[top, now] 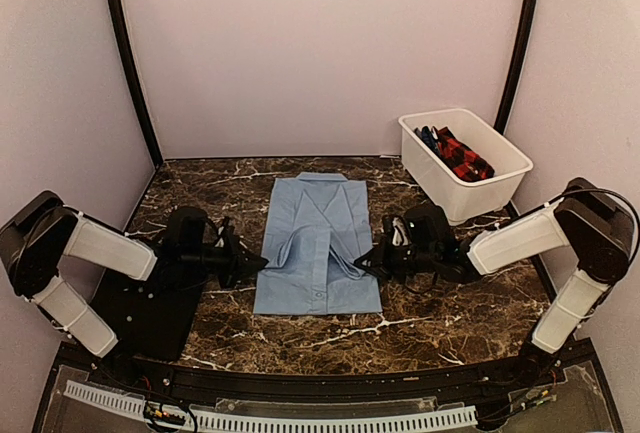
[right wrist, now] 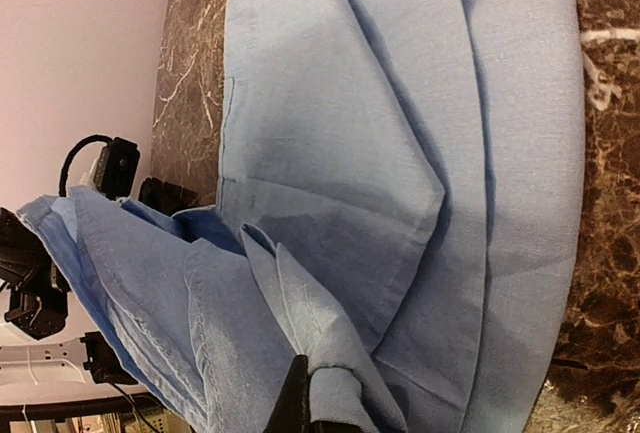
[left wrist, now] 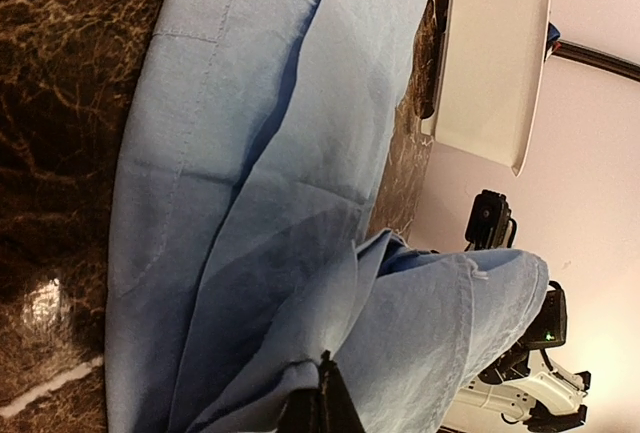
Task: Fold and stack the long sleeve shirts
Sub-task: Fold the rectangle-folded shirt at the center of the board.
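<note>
Near lens: left gripper (left wrist: 325, 401) clamped on raised fold of light-blue shirt (top: 318, 243), left edge. Right gripper (right wrist: 300, 398) pinches right edge likewise. Shirt lies centre of table (top: 230, 178), collar far, sleeves folded in. Judgement: lift both sides evenly, carry toward collar, avoid pulling sleeves loose.

- Shirt (top: 318, 243) lies at the middle of the surface (top: 450, 303).
- Bin (top: 470, 198) at the far right corner, other shirts (top: 455, 153) in it.
- Mat (top: 150, 318) at the near left corner.
- Left gripper (top: 255, 263) at the shirt's left edge, right gripper (top: 368, 258) at its right edge.
</note>
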Motion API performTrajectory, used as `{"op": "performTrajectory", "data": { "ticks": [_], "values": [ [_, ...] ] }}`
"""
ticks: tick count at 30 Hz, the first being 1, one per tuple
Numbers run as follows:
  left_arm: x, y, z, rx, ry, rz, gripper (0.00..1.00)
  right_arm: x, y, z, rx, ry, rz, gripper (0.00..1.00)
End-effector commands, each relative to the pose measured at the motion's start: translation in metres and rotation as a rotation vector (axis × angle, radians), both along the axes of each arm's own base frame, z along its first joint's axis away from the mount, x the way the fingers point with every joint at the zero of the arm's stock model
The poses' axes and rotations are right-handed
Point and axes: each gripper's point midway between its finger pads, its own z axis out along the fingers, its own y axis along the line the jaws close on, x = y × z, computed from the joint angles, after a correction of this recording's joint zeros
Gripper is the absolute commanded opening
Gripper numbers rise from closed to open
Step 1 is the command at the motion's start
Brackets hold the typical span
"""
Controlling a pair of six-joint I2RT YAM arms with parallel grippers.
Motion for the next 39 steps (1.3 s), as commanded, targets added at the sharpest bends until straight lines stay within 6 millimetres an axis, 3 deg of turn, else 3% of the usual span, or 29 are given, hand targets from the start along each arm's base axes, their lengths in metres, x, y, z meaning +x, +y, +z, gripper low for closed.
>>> {"op": "performTrajectory", "data": {
  "ticks": [1,18,27,33,36,37,39],
  "values": [
    [0.01,-0.003,0.004,0.023,-0.033,-0.007,0.0,0.017,0.001,0.02,0.026,-0.052,-0.031,0.0],
    [0.046,-0.002,0.0,0.02,-0.064,0.015,0.0,0.056,0.0,0.021,0.071,-0.064,-0.045,0.0],
    [0.061,-0.005,0.003,0.015,-0.087,0.02,0.0,0.072,-0.01,0.019,0.072,-0.069,-0.08,0.0],
    [0.073,-0.004,-0.005,0.035,-0.091,0.025,0.01,0.083,-0.014,0.014,0.071,-0.066,-0.084,0.0],
    [0.082,-0.004,-0.003,0.038,-0.119,0.023,0.14,0.093,-0.018,0.019,0.079,-0.082,-0.087,0.16],
    [0.085,-0.002,-0.005,0.047,-0.132,0.02,0.25,0.096,-0.02,0.022,0.079,-0.088,-0.088,0.23],
    [0.093,0.001,-0.004,0.061,-0.146,0.014,0.36,0.102,-0.022,0.027,0.075,-0.102,-0.085,0.37]
  ]
}}
